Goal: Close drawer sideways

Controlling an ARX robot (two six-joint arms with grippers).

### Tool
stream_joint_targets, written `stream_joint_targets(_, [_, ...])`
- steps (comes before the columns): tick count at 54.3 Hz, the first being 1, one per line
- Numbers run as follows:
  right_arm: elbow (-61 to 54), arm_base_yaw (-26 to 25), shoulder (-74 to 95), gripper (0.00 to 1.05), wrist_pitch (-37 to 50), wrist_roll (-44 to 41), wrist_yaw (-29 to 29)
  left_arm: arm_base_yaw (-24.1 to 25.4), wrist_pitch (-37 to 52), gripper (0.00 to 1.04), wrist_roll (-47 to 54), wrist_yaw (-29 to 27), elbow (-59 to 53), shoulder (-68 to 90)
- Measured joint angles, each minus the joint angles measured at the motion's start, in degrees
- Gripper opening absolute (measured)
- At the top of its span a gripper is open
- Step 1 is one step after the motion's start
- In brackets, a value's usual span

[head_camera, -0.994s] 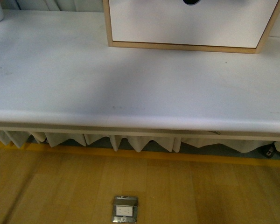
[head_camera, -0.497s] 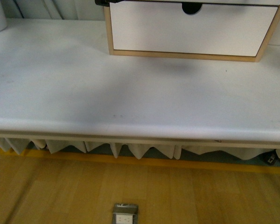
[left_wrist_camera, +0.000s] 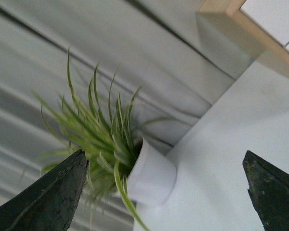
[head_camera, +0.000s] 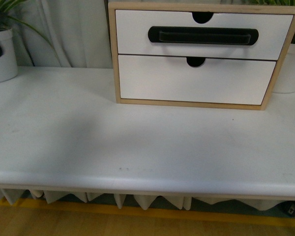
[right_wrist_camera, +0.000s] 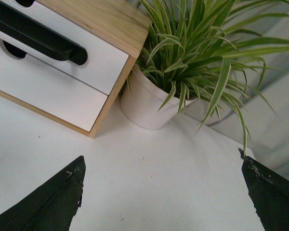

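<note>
At ten o'clock in the front view the left pot (head_camera: 2, 61) runs off the frame, its plant (head_camera: 5, 6) mostly cut away; at two o'clock the right pot (head_camera: 291, 69) does likewise. Of the left gripper (left_wrist_camera: 164, 192) and right gripper (right_wrist_camera: 161, 197) the wrist views show only dark fingertips.

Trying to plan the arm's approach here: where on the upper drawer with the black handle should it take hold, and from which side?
Probably the long black handle on the drawer front, approached straight from the front. It runs horizontally, standing out from an otherwise flat white face, so a top-to-bottom pinch near its middle looks best.
</note>
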Motion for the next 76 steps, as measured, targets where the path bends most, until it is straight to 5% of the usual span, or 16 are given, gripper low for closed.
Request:
stream_joint_targets(12, [-13.31, 0.0, -21.4, 0.95, -6.8, 11.89, 2.84, 9.88, -30.4, 0.98, -27.82, -3.3, -14.71, -28.79])
stream_joint_targets(27, [-13.88, 0.72, -22.71, 0.92, -5.68, 16.74, 3.26, 10.62, -31.23, 0.98, -34.97, -1.86, -15.23, -30.82])
stream_joint_targets(34, [-17.99, 3.61, -25.46, 0.71, -1.07, 25.16, 3.21, 12.57, -24.04, 0.78, -48.17, 10.08, -18.45, -32.54])
stream_joint_targets(58, [-26.82, 3.78, -32.35, 0.02, 0.26, 29.4, 3.54, 12.83, -27.71, 0.08, -60.26, 11.15, -23.26, -41.59])
stream_joint_targets(76, [-30.64, 3.78, -37.48, 0.01, -0.57, 29.62, 3.54, 12.81, -31.17, 0.04, -61.07, 11.17, -26.43, -48.74])
